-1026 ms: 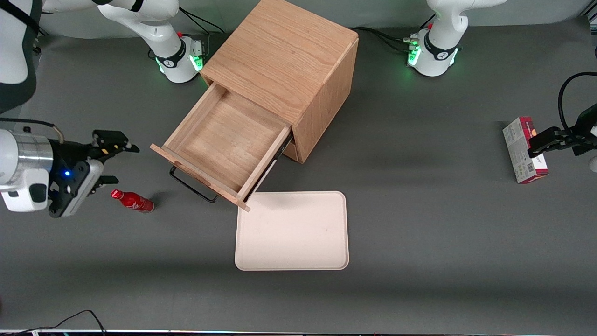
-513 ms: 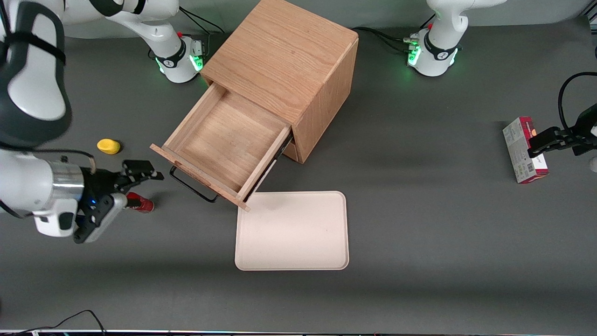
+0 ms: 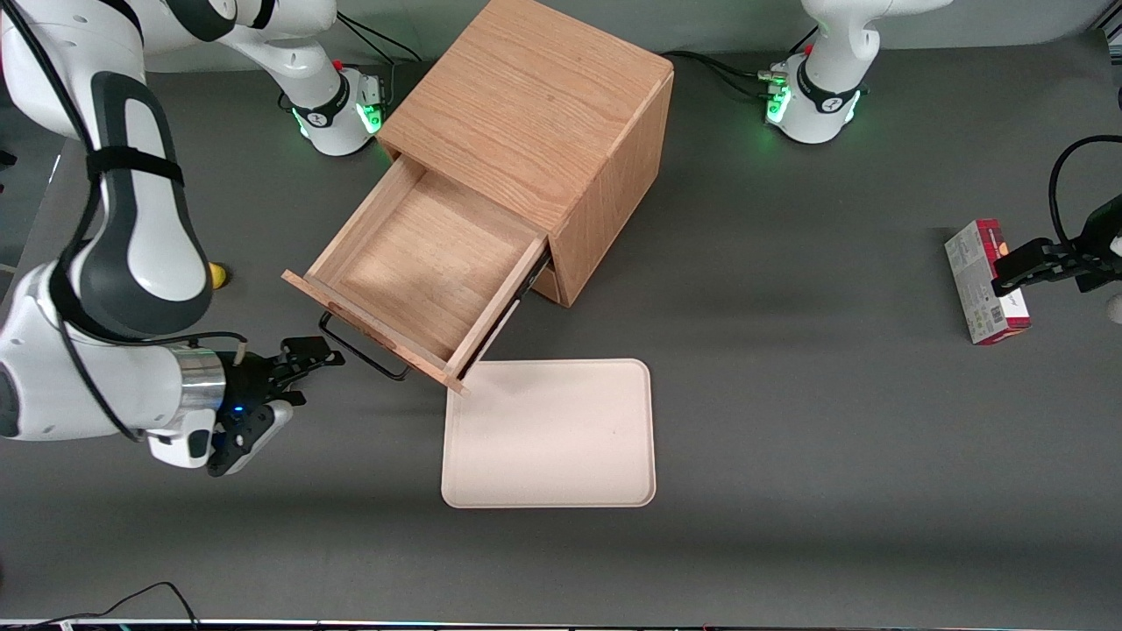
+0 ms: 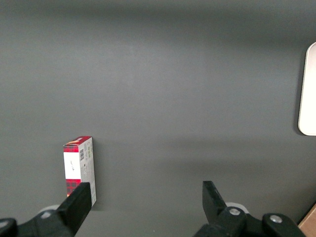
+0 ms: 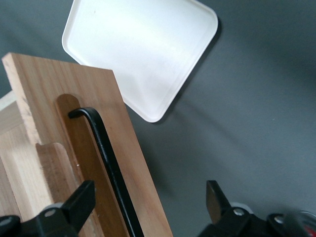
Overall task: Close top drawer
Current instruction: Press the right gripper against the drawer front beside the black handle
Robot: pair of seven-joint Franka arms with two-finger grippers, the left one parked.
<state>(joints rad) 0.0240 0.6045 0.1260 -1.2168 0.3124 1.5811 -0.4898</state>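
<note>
Front view: the top drawer was recorded as pulled far out of the cabinet, its floor bare and its front panel angled toward the working arm's end of the tabletop. The black wire handle was seen projecting from the front panel, well above the tabletop. No closing was judged to have begun.

The end effector was noted in front of the drawer, near the handle's outer end but apart from it, with no contact made out. In the right wrist view the two fingers were seen spread wide with nothing between them, so the end effector was logged as released and carrying nothing. The handle and the front panel were seen close ahead of the fingers. This placement was judged suited to a push on the panel face along the drawer's line of travel, rather than a grasp of the handle.

A cream tray was noted flat on the tabletop, one corner just beside the drawer front's nearer corner; it was judged clear of the drawer's inward path. A small yellow object was partly hidden by the working arm. A red-and-white box lay toward the parked arm's end, well apart.
</note>
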